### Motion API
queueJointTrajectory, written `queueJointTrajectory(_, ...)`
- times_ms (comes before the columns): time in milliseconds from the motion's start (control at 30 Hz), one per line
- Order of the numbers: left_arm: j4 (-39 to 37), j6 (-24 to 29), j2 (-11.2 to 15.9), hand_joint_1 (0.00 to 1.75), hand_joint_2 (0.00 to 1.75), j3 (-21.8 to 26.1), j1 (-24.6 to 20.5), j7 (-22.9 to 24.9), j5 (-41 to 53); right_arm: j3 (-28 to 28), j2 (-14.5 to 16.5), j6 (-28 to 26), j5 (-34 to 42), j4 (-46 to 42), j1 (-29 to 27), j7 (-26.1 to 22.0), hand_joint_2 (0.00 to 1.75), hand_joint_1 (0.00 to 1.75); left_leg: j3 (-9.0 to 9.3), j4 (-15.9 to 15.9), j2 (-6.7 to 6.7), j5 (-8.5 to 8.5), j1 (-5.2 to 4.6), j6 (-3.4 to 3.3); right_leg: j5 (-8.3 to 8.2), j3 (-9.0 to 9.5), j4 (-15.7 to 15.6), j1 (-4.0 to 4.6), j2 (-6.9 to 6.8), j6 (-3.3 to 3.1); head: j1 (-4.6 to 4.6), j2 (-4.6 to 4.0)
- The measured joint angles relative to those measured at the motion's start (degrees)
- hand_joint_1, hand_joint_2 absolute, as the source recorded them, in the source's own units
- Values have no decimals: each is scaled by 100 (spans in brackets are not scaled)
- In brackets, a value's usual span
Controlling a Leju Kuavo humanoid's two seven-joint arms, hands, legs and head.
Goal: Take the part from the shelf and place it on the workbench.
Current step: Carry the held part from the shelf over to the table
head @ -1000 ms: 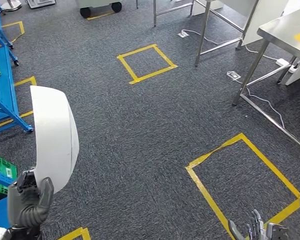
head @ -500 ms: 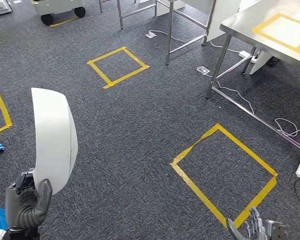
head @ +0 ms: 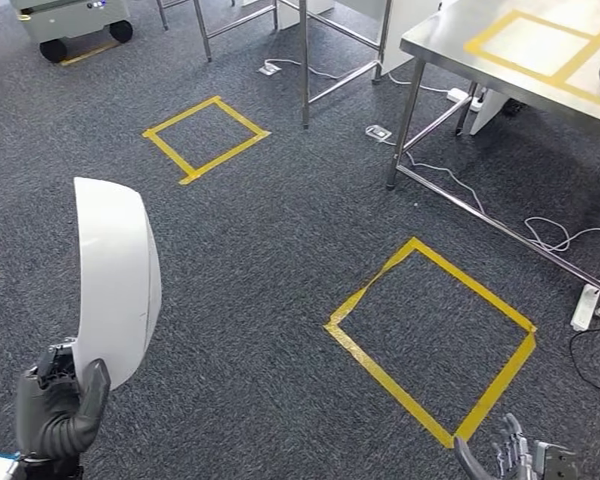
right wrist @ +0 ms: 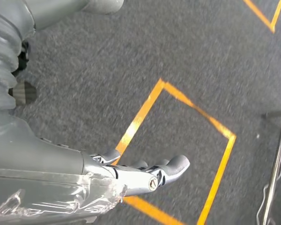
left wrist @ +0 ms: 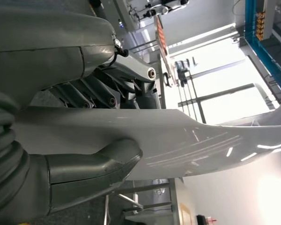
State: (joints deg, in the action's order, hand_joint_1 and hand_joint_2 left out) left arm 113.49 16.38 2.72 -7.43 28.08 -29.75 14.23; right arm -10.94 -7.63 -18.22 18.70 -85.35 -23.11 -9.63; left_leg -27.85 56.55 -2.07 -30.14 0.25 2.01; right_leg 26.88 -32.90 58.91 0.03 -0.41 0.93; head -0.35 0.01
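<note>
One hand, the left hand (head: 59,410), grips a curved white shell part (head: 116,280); the right hand (head: 512,455) hangs spread, holding nothing. Carrying step: next, probably approach the steel counter (head: 448,45).

Looks like a workshop or robotics test lab: grey carpet floor (head: 267,260) marked with yellow tape squares (head: 431,338), steel-legged table (head: 508,60) bearing its own tape outline, loose cables and a power strip (head: 586,306), wheeled cart (head: 74,20) parked beyond.

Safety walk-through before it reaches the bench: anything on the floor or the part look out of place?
Loose white cables and a power strip lie on the grey carpet under the steel workbench. The curved white shell part stands upright in the left hand, undamaged.
</note>
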Motion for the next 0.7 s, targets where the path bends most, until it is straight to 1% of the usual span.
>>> queueJointTrajectory(33,2,-1,4,175,175,-3,1,-1,8,-16,-3,-32,-11,-9,4,-13,175,0,-75,169,45,-67,6,35,25,49,-22,-15,15,-38,-9,-1)
queueJointTrajectory(67,3,-1,10,175,175,-4,3,-1,13,-35,-8,-60,-22,-17,14,-24,175,0,-237,465,100,-161,13,64,57,108,-38,-31,30,-69,-22,-1)
queueJointTrajectory(100,2,-1,16,175,175,-5,10,-2,15,-56,-14,-83,-31,-21,26,-36,175,0,-494,874,144,-281,14,83,102,159,-41,-34,43,-93,-33,-1)
queueJointTrajectory(133,2,-1,20,175,175,-5,18,-2,17,-78,-23,-100,-35,-21,36,-44,175,0,-796,1302,165,-384,16,98,151,210,-41,-37,59,-103,-36,-1)
queueJointTrajectory(167,1,-1,21,175,175,-5,28,-2,20,-97,-32,-113,-38,-20,38,-50,175,0,-1067,1621,173,-400,18,108,207,271,-41,-39,81,-104,-37,-1)
queueJointTrajectory(200,1,-1,22,175,175,-5,37,-2,24,-114,-40,-122,-40,-20,36,-57,175,0,-1258,1761,175,-303,19,113,269,344,-42,-43,104,-99,-36,-1)
queueJointTrajectory(233,1,-1,22,175,175,-5,43,-2,29,-130,-46,-129,-41,-20,34,-63,175,0,-1332,1673,175,-75,19,110,339,435,-42,-50,129,-86,-36,-1)
queueJointTrajectory(267,1,0,24,175,175,-5,49,-2,34,-143,-49,-135,-43,-21,33,-69,175,0,-1297,1379,177,249,19,103,418,528,-44,-61,155,-69,-35,-1)
queueJointTrajectory(300,1,1,25,175,175,-5,55,-2,38,-155,-52,-139,-45,-21,34,-75,175,0,-1210,1011,179,559,18,90,504,619,-50,-70,179,-45,-40,-1)
queueJointTrajectory(333,1,1,25,175,175,-5,60,-2,44,-166,-54,-145,-46,-22,39,-80,175,0,-1083,649,184,728,10,68,593,694,-55,-69,204,-12,-50,-1)
queueJointTrajectory(367,1,2,26,175,175,-7,61,-2,53,-175,-56,-151,-47,-23,45,-84,175,0,-985,399,186,780,0,35,662,748,-88,-67,221,21,-59,-1)
queueJointTrajectory(400,2,2,26,175,175,-8,62,-3,63,-185,-63,-159,-48,-26,47,-87,175,0,-919,258,189,723,-8,-10,691,831,-123,-61,230,61,-71,-1)
queueJointTrajectory(433,2,3,25,175,175,-9,61,-4,74,-198,-72,-167,-49,-29,51,-91,175,0,-862,185,188,623,-16,-61,686,897,-160,-56,234,103,-75,-1)
queueJointTrajectory(467,2,4,26,175,175,-9,60,-7,86,-211,-82,-173,-45,-32,56,-93,175,0,-803,154,192,576,-13,-117,653,944,-170,-57,225,141,-74,0)
queueJointTrajectory(500,3,7,26,175,175,-9,64,-8,98,-226,-92,-177,-40,-35,64,-97,175,0,-713,105,193,527,-8,-164,608,959,-81,-56,203,173,-65,-1)
queueJointTrajectory(533,3,10,26,175,175,-8,66,-9,108,-239,-100,-180,-30,-35,79,-102,175,0,-605,71,192,474,-5,-204,571,864,128,-55,173,190,-51,0)
queueJointTrajectory(567,3,14,29,175,175,-7,65,-9,119,-251,-108,-182,-14,-35,95,-108,175,0,-483,36,189,420,-2,-236,562,682,453,-53,143,197,-42,0)
queueJointTrajectory(600,3,18,31,175,175,-7,65,-9,125,-261,-117,-184,1,-35,100,-115,175,0,-374,-3,178,355,-4,-257,605,427,836,-47,116,196,-32,0)
queueJointTrajectory(633,3,20,34,175,175,-9,63,-10,128,-271,-128,-186,16,-35,97,-120,175,0,-258,-41,169,288,-6,-272,734,124,1188,-41,104,190,-30,0)
queueJointTrajectory(667,3,21,37,175,175,-11,63,-9,131,-281,-138,-186,27,-33,85,-124,175,0,-129,-83,157,213,-8,-279,935,-164,1422,-34,101,187,-29,-1)
queueJointTrajectory(700,3,21,38,175,175,-15,65,-9,133,-291,-146,-186,32,-30,73,-126,175,0,19,-128,143,129,-9,-282,1158,-407,1520,-30,100,186,-26,-1)
